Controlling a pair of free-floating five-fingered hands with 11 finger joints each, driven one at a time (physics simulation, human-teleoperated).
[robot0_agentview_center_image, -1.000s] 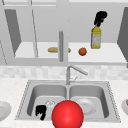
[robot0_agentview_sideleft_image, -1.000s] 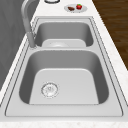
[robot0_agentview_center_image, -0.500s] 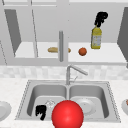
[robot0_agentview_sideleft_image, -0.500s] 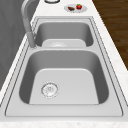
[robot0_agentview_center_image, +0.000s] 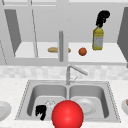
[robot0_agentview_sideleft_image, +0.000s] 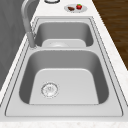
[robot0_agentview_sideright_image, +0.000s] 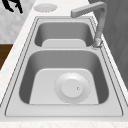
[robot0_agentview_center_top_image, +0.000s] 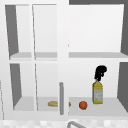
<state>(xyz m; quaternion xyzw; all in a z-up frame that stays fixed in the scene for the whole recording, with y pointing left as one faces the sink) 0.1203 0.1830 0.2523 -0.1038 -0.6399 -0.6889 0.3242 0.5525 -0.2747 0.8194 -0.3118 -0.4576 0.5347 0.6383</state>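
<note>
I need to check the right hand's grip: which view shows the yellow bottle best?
The upper view: the bottle stands whole on the cabinet shelf, the right hand curled at its top. The front view shows the same bottle and hand, with less of the cabinet.

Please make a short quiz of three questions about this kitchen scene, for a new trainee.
1. True or false: the right hand is at the top of the yellow bottle on the cabinet shelf.
2. Which sink basin, seen from the front, holds the plate? A) left B) right
3. Fill in: the left hand hangs by the front edge of the ____ basin.

Key: 1 true; 2 B; 3 left.
</note>
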